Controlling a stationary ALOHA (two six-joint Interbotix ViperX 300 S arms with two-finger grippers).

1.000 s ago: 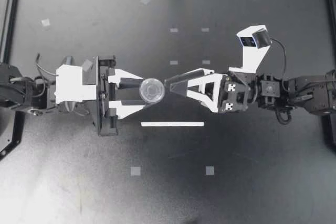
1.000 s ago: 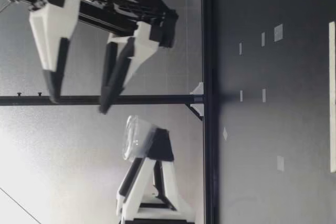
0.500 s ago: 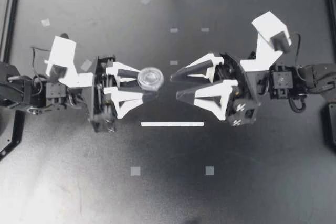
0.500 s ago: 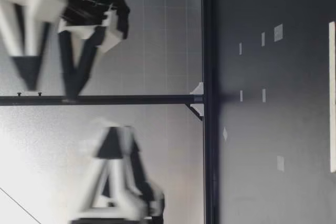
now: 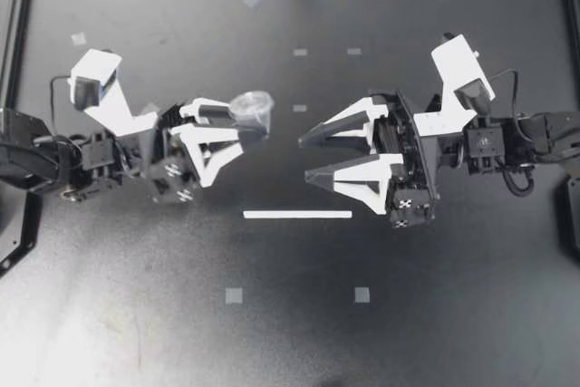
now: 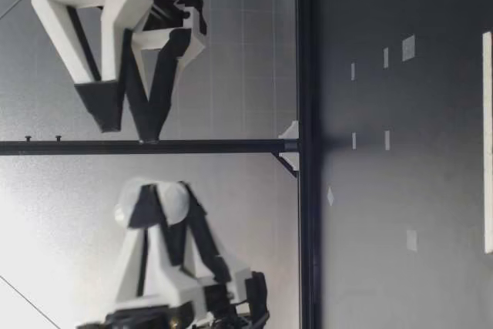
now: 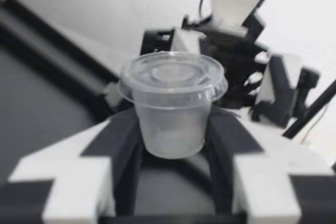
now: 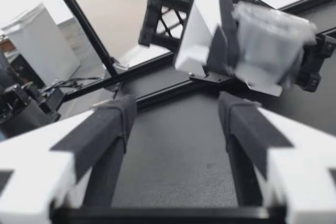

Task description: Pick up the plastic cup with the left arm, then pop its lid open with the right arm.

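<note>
The left claw [image 5: 246, 126] was clamped on a small lidded cup [image 5: 253, 110], a finger on each side of its wall, holding it in the air well above the counter [image 5: 290, 314]. So the lift looked done, but the cup rested nowhere. The right claw [image 5: 305, 159] faced it across a gap, fingers apart and empty. I couldn't tell whether the cup held anything. From the right wrist it blurred, and from counter height the fingers mostly hid it.

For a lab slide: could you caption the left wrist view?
Left hand shut on a clear lidded cup, gripped at its sides.
</note>
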